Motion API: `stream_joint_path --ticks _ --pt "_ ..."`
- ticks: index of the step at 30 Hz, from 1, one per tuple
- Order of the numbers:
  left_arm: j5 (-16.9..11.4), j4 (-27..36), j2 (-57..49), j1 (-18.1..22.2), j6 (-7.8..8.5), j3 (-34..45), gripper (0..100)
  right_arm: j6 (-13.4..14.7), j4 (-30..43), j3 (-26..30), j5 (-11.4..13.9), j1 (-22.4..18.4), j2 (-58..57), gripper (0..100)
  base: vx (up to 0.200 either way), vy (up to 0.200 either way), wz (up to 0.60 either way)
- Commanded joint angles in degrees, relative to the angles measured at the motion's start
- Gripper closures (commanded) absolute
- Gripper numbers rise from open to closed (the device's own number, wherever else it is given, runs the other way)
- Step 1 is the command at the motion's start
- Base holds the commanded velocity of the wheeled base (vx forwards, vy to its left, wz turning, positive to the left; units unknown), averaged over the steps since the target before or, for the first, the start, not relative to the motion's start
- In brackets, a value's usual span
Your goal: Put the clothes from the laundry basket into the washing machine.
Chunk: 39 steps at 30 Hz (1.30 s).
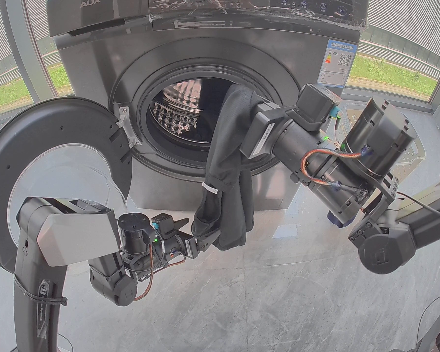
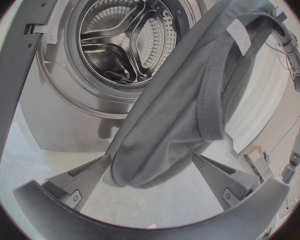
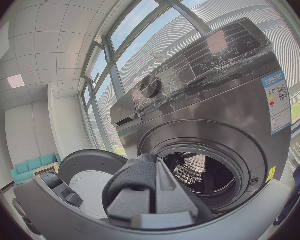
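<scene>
The right hand [image 3: 151,184] is clamped shut on the top of a dark garment [image 1: 227,172], holding it up in front of the right side of the washing machine's [image 1: 288,59] round opening. From that grip the cloth hangs down past the opening's lower rim towards the floor [image 1: 278,289], with a small white label showing partway down. The left hand [image 2: 151,163] sits low at the garment's bottom end with its fingers [image 2: 105,164] spread wide, the hanging fold lying between them without being pinched. Behind the garment the steel drum [image 1: 181,108] is open to view, and another dark piece of cloth [image 2: 118,76] lies at its bottom. The door [image 1: 49,138] stands swung fully open on the machine's left side.
</scene>
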Motion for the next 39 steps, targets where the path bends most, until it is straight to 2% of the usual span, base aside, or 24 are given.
stream_joint_path --ticks 1,4,5,16,19,23,25,26,28,35,39 --pt "0.06 0.03 2.33 0.30 -0.05 -2.66 0 -0.01 -0.10 0.07 -0.02 0.28 0.13 100 0.000 0.000 0.00" --pt "0.59 0.03 4.00 0.56 -0.05 -5.03 0 -0.01 -0.28 0.15 -0.02 0.72 0.21 100 0.000 0.000 0.00" --pt "0.59 0.03 4.27 0.82 -0.05 -5.56 100 -0.01 -0.19 0.07 -0.02 0.89 0.13 100 0.000 0.000 0.00" --pt "0.94 0.03 6.20 1.35 -0.32 -10.40 100 0.17 -0.37 0.15 -0.02 1.59 0.13 100 0.000 0.000 0.00" --pt "1.99 -0.05 5.94 1.61 -0.49 -11.36 100 0.25 -0.37 0.33 -0.02 1.24 -0.05 100 0.000 0.000 0.00" --pt "2.34 -0.14 4.62 2.23 -0.32 -10.66 100 0.25 -0.37 2.97 -0.02 0.19 -0.58 100 0.000 0.000 0.00" --pt "2.17 -0.14 -0.48 2.76 -0.32 -7.06 100 0.69 -1.07 7.80 -0.02 -2.80 -1.19 100 0.000 0.000 0.00" --pt "2.17 -0.14 -0.74 2.76 -0.32 -6.79 100 0.69 -1.07 7.89 0.07 -2.89 -1.19 100 0.000 0.000 0.00" --pt "2.17 -0.14 -6.37 3.37 -0.23 -1.96 100 2.01 -2.83 11.67 0.07 -5.35 -1.46 100 0.000 0.000 0.00" --pt "1.29 -0.05 -21.49 5.75 -0.40 7.71 100 6.58 -7.57 20.98 0.51 -8.34 -3.57 100 0.000 0.000 0.00" --pt "1.29 0.03 -29.31 6.18 -0.58 12.37 100 7.72 -10.21 25.55 0.51 -9.22 -4.36 100 0.000 0.000 0.00"
